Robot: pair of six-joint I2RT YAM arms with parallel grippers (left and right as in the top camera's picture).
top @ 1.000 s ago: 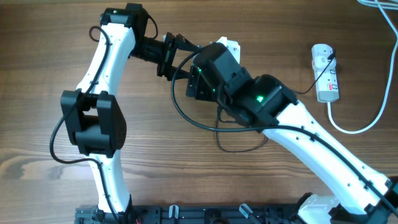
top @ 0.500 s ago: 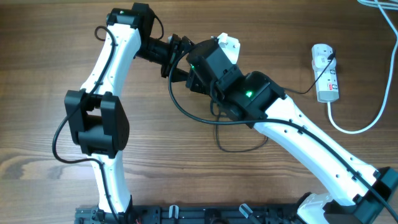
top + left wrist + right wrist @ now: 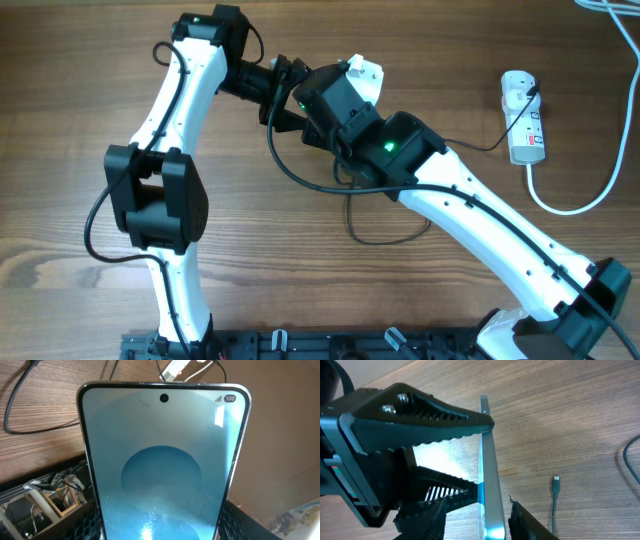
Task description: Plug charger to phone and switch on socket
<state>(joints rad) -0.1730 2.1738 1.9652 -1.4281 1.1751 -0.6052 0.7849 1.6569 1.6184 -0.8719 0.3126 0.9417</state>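
My left gripper (image 3: 162,520) is shut on the phone (image 3: 162,460), pads on its two long edges, with the blue-green lit screen facing its camera. From above, that gripper (image 3: 278,88) points right, and the phone is hidden by the right wrist. My right gripper (image 3: 482,522) straddles the phone's thin edge (image 3: 487,470). Its right finger is almost touching and a gap shows on the left, so it is open. The charger's black plug tip (image 3: 556,482) lies loose on the wood, and its cable (image 3: 352,222) loops under the right arm. The white socket (image 3: 524,118) lies far right.
The socket's white lead (image 3: 590,195) curves along the right edge of the table. Another white cable (image 3: 610,15) crosses the top right corner. The two arms crowd the upper middle of the table. A black rail (image 3: 330,345) runs along the near edge.
My right gripper has slid slightly forward over the phone, and its jaws have narrowed around the phone's edge. The left arm shifted slightly, still holding the phone.
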